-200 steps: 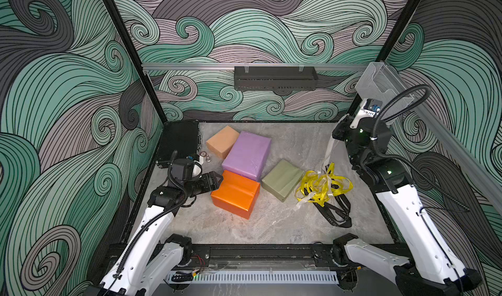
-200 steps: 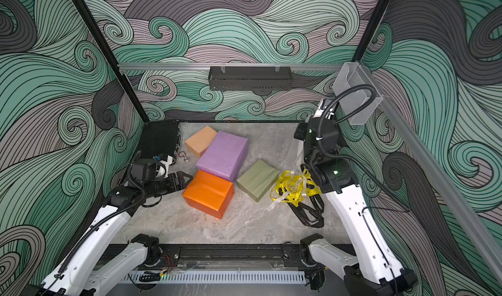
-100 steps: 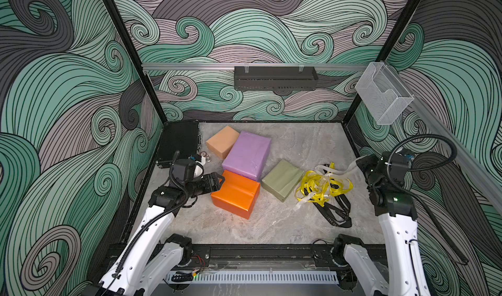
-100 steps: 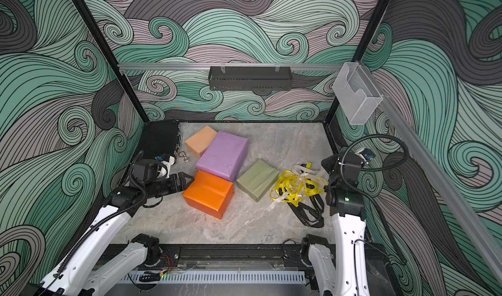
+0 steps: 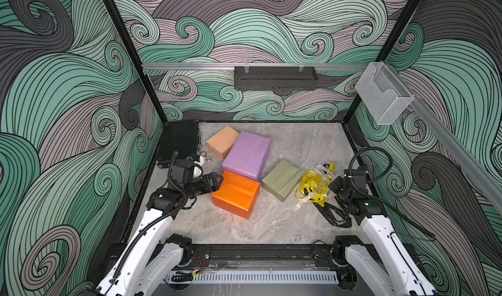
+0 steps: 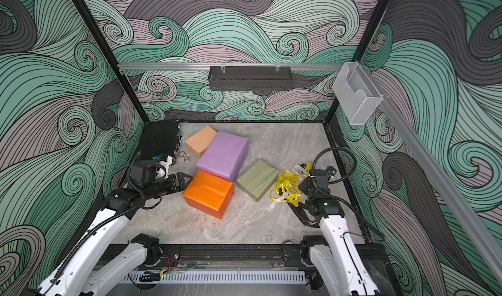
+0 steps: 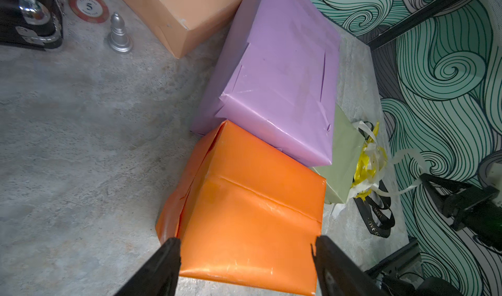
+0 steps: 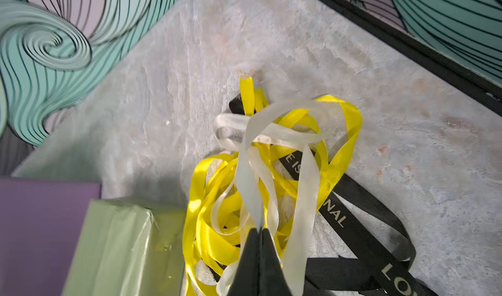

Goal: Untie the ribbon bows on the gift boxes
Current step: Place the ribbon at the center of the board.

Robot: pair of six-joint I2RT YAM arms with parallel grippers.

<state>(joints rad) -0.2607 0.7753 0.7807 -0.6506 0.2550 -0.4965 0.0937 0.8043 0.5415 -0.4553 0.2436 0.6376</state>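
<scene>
Nearly done: beside the olive-green box (image 5: 282,182), the right gripper (image 8: 259,230) pinches the white ribbon (image 8: 274,137) over the loose ribbon heap (image 5: 315,184); it should let go cleanly. Left gripper (image 7: 245,249), spread, straddles the bare orange box (image 7: 250,207).

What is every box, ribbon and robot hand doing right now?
purple box: bare, no ribbon
orange box: bare, left gripper open around its end
olive-green box: bare
tan-peach box: bare
yellow ribbons: loose, heaped on table
black ribbon: loose, under heap
white ribbon: pinched by shut right gripper
</scene>
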